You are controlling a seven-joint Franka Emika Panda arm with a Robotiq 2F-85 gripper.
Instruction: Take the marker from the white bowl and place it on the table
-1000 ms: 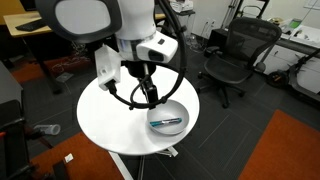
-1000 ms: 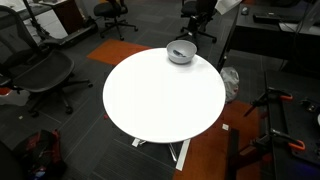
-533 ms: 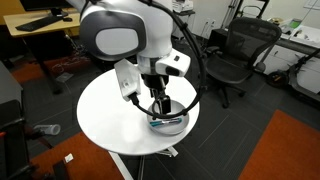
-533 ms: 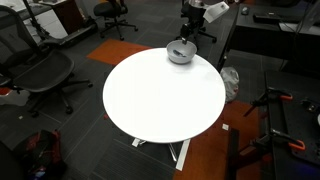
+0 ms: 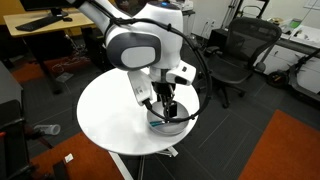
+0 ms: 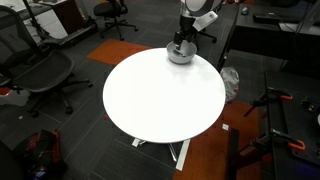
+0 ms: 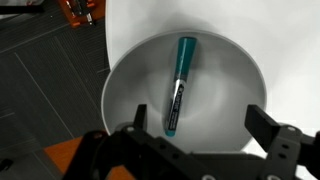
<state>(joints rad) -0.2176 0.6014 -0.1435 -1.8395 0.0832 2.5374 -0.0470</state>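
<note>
I am at the reach-in step, with nothing grasped yet. In the wrist view the end effector [image 7: 200, 130] hangs over the white bowl [image 7: 128, 70], jaws spread wide and empty, one finger showing on each side of the bowl's floor. The marker [image 7: 178, 85] lies flat on the bottom of the bowl, its length running across the line between the two fingers, so the closing direction looks about right. It sits somewhat off-centre between them, nearer one finger than the other.

In both exterior views the end effector [image 5: 165, 108] [image 6: 180, 42] is just above the bowl [image 5: 168, 126] [image 6: 180, 56], which stands near the edge of the round desk [image 5: 105, 110] [image 6: 160, 100].

Next I judge I need a small sideways correction to centre the marker, then a straight descent until the fingertips flank it, then a close. The curved bowl wall is the risk: a fingertip could catch it, or the slim marker could roll away as the jaws meet.
</note>
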